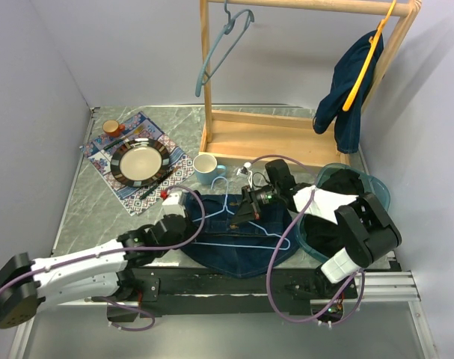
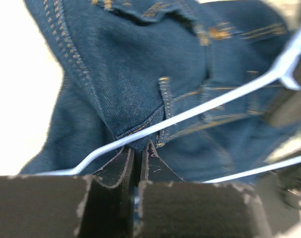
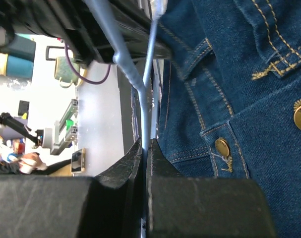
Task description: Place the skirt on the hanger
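Fingers (image 2: 118, 171) of the left claw (image 2: 139, 149) fill the lower edge of the left wrist view. They are closed to a narrow slit, with a fold of the denim skirt (image 2: 140, 64) pinched between the tips. One thin arm of the wire hanger (image 3: 132, 77) crosses the fabric just above these tips, running diagonally up to the right. A belt loop with orange stitching sits directly above the crossing point.

In the right wrist view, the right claw (image 3: 144, 146) is likewise closed almost fully. Its fingers clamp the light blue hanger wire, which rises straight from the gap to the twisted neck. The skirt lies immediately right of this claw, touching the finger side, with two brass buttons visible on the front.

In the top view, the skirt lies flat on the bench (image 1: 99, 217) at the near centre, just ahead of the arm bases. The hanger rests on top of it. The left arm reaches in from the lower left to the skirt's left edge. The right arm folds back from the right side to the hanger's upper part.

Behind the skirt stand a light blue mug (image 1: 206, 168) and a wooden rack (image 1: 264, 134). A dark blue garment (image 1: 346, 90) hangs from the rack on a yellow hanger (image 1: 371, 56). A plate (image 1: 140, 161) sits at far left. A teal basin (image 1: 376, 191) holding dark cloth sits at right.
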{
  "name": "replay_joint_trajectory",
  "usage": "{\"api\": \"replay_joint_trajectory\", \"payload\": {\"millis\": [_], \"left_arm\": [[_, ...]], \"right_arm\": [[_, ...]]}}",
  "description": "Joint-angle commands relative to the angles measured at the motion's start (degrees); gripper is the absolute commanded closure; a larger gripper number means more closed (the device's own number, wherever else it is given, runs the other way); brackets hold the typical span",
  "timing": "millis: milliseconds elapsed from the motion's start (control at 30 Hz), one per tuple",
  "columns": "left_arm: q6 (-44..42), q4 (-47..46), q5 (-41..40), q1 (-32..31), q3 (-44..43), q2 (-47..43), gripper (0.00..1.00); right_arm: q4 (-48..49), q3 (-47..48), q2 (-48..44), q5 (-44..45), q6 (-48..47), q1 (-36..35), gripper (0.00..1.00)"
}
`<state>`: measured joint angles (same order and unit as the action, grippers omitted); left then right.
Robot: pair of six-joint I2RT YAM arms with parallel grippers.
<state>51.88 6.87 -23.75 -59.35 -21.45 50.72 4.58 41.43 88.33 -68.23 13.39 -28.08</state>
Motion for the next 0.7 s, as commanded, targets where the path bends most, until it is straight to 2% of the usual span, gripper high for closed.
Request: {"api": "replay_joint_trajectory", "payload": {"millis": [0, 167, 300, 433, 667], "left_arm": [[-0.9, 2.2, 2.9, 0.2, -7.0, -6.8, 0.99], [0.8, 7.4, 4.8, 0.4, -12.0, -11.1, 0.99], [4.2, 9.6, 4.0, 1.3, -15.5, -14.4, 0.99], [7.2, 11.4, 2.2, 2.4, -16.9, -15.6, 0.99], [11.7, 10.3, 4.2, 3.6, -15.5, -19.6, 0.99]], "right_arm": [[-4.2, 3.1, -0.9, -0.8, -5.4, 0.6, 1.00], [-9.8, 5.0, -2.3, 0.6, -11.6, 1.4, 1.00], [-18.1, 7.3, -3.8, 1.8, -20.7, 1.6, 1.00], [-20.4, 7.4, -6.0, 4.4, -23.8, 1.8, 1.00], [-22.0, 7.4, -7.5, 11.4, -26.0, 3.1, 1.00]]}}
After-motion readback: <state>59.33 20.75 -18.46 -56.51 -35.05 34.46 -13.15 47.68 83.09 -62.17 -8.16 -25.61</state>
